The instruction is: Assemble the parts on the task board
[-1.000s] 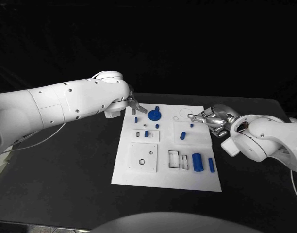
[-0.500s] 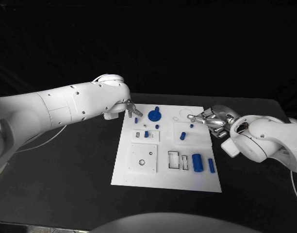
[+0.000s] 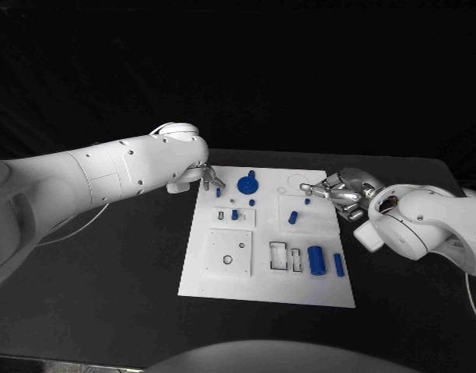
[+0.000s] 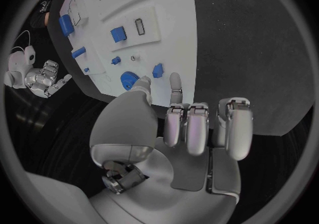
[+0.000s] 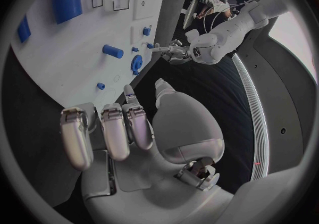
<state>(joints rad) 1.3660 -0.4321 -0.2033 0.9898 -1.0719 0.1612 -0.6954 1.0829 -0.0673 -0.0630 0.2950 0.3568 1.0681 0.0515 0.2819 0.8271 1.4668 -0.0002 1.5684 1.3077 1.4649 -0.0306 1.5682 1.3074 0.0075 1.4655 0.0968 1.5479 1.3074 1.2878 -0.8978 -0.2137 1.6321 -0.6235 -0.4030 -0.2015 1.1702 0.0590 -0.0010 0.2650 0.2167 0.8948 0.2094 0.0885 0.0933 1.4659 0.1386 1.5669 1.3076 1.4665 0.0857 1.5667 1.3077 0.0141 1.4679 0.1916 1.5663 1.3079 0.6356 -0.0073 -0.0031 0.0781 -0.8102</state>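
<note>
The white task board (image 3: 222, 273) lies in the middle of the table. A blue round part (image 3: 247, 185) and a small blue peg (image 3: 218, 192) sit at its far left corner. My left hand (image 3: 208, 177) hovers just over that corner. In the left wrist view, my left hand (image 4: 193, 123) has thumb and forefinger stretched toward the peg (image 4: 157, 70), with nothing between them. My right hand (image 3: 337, 189) hangs at the board's far right edge, holding nothing, its fingers (image 5: 113, 133) half bent above the board (image 5: 80, 43). A blue cylinder (image 3: 316, 259) and a blue bar (image 3: 338, 264) lie near the front right.
More small blue parts (image 3: 292, 217) stand mid-board beside a raised white block (image 3: 236, 215) and rectangular slots (image 3: 278, 252). Black table (image 3: 103, 272) surrounds the board on every side. My large left forearm (image 3: 92, 175) spans the table's left half.
My left hand has come down and shifted slightly toward the board's far left corner. The right hand has stayed put.
</note>
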